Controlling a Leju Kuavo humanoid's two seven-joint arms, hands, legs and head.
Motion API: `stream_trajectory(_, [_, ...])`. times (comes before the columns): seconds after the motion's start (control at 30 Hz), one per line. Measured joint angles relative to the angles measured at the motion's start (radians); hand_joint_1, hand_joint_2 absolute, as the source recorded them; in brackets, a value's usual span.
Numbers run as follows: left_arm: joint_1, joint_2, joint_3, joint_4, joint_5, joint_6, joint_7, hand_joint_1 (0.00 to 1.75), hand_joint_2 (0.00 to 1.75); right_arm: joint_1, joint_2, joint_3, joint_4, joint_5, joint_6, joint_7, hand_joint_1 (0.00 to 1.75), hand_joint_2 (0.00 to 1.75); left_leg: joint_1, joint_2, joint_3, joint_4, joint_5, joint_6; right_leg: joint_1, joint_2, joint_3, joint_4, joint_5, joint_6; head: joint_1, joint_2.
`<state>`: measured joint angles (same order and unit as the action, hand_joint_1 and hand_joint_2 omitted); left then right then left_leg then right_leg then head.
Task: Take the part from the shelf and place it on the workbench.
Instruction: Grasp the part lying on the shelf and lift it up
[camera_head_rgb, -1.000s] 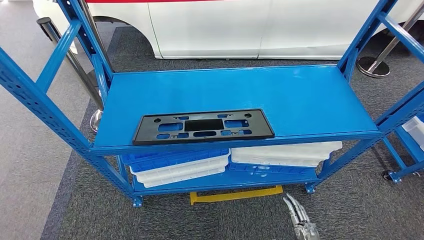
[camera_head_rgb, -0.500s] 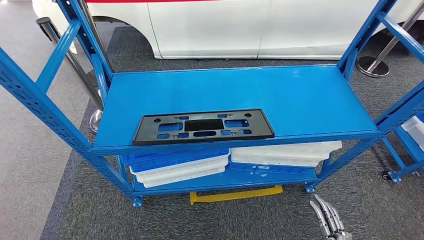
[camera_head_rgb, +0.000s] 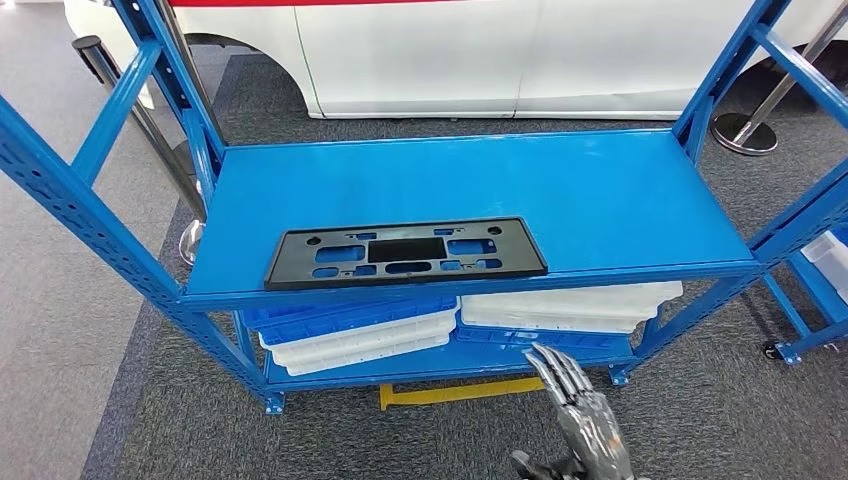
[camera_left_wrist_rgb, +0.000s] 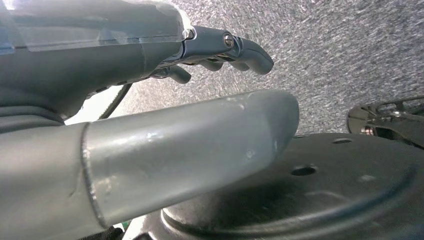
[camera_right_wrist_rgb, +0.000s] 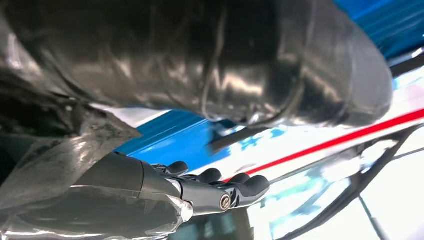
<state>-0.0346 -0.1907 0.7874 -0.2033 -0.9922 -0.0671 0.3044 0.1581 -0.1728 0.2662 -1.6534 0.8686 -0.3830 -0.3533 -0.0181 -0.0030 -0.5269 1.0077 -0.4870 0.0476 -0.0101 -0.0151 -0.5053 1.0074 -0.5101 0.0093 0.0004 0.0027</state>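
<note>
Part (camera_head_rgb: 406, 253) lies flat on the shelf (camera_head_rgb: 600, 190); we reach first, our right hand (camera_head_rgb: 585, 425) below it, fingers (camera_head_rgb: 556, 372) spread, holding nothing.

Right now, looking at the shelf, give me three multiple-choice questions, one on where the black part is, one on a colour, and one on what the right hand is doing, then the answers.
1. Where does the black part lie?
A. On the carpet
B. On the shelf board, near its front edge
C. On the lower trays

2. What colour is the strip on the floor under the rack?
A. Yellow
B. Red
C. Green

3. What does the right hand hold?
A. The black part
B. A tray
C. Nothing

Answers:
1. B: it lies flat by the front lip.
2. A: it shows yellow on the grey carpet.
3. C: its fingers are apart and empty, below the shelf.
</note>
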Motion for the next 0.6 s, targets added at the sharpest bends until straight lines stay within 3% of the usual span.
stream_trajectory(0.1, [-0.001, 0.000, 0.000, 0.000, -0.003, 0.000, 0.000, 0.00, 0.00, -0.053, 0.003, 0.033, 0.043, 0.000, 0.006, 0.007, 0.00, 0.00, 0.000, 0.000, 0.000, 0.000, 0.000, 0.000, 0.000, 0.000, 0.000, 0.000, 0.000, 0.000, 0.000, 0.000])
stream_trajectory(0.23, [-0.003, 0.000, 0.000, 0.000, -0.017, -0.001, 0.000, 0.00, 0.00, -0.242, 0.023, 0.150, 0.197, -0.010, 0.027, 0.028, 0.00, 0.00, 0.000, -0.001, -0.001, 0.000, 0.001, -0.001, 0.000, 0.000, -0.001, 0.001, 0.000, 0.000, 0.000, 0.000])
stream_trajectory(0.6, [-0.004, 0.000, 0.000, 0.000, -0.058, -0.008, 0.008, 0.00, 0.00, -0.494, 0.070, 0.263, 0.321, -0.114, 0.082, 0.090, 0.00, 0.00, 0.000, -0.001, -0.003, 0.000, 0.002, -0.001, 0.000, -0.001, -0.002, 0.002, 0.000, 0.000, 0.000, 0.000])
